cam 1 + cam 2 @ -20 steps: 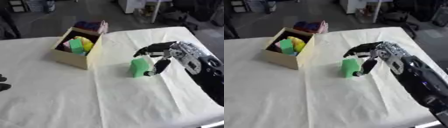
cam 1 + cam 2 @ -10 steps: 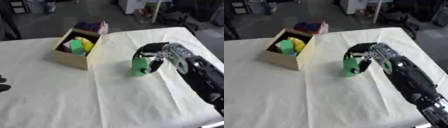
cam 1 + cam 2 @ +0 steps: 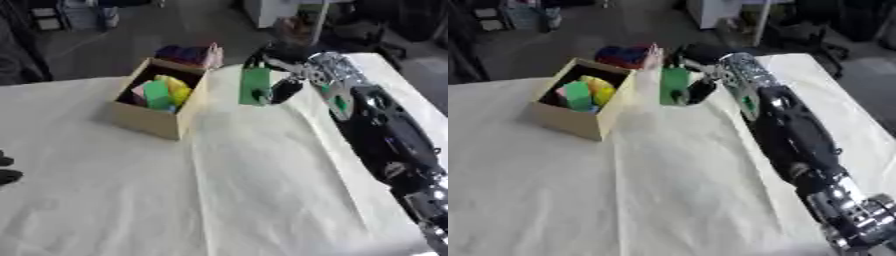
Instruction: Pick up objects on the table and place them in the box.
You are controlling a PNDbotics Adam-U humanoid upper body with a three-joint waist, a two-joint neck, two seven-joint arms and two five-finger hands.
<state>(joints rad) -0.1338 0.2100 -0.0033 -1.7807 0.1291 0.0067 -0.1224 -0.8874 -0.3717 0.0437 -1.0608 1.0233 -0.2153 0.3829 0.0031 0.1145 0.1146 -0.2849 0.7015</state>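
Left eye view: table, then box with coloured pieces inside. Your right hand has its fingers curled round the green block, off the cloth, just right of the box. Left hand at left edge, fingers unclear.

The scene is lit evenly and fairly brightly from above, and the cream table cover is rendered pale, nearly washed out at the lower right. Soft shadows are cast beside the box. The whole frame is softened by blur, most heavily around the right hand. The upper background is left dim.
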